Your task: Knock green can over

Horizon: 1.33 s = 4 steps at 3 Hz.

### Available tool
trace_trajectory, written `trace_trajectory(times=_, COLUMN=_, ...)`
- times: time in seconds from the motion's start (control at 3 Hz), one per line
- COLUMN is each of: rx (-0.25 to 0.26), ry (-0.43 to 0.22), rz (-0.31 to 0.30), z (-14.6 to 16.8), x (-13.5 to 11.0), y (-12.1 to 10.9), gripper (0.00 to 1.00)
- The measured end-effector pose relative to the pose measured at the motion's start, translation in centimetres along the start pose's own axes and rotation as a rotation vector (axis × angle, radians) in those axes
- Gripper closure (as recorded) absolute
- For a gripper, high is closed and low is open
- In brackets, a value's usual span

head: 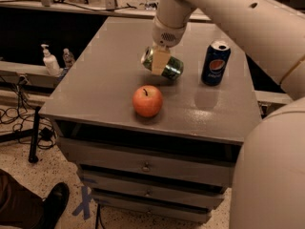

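The green can point(170, 67) is tilted almost on its side, silver top to the left, held just above the grey cabinet top point(109, 80) near its middle. My gripper point(160, 61) hangs from the white arm coming in from the upper right and is shut on the green can, one tan finger point(160, 61) across its front. The can is behind and slightly right of a red apple point(147, 100).
A dark blue Pepsi can point(215, 63) stands upright to the right of the green can. The cabinet has drawers point(147, 166) below. Two bottles point(50, 60) stand on a ledge at left. A shoe point(52, 204) is on the floor at lower left.
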State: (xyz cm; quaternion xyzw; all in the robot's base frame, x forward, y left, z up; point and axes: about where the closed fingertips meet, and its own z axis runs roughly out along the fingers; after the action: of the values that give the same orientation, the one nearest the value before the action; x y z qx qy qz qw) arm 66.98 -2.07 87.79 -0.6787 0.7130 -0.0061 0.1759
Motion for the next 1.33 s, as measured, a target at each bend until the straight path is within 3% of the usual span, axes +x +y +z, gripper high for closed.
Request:
trace_trajectory(times=0.33, rx=-0.036, ry=0.088, rz=-0.007, z=0.9, x=1.9, y=1.0, gripper=0.83)
trace_trajectory(times=0.67, rx=-0.065, ry=0.109, rz=-0.019, z=1.6, x=2.3, y=1.7, gripper=0.6)
trace_trajectory(times=1.33, rx=-0.105, ry=0.076, rz=-0.021, z=2.4, x=2.1, y=2.5, gripper=0.14)
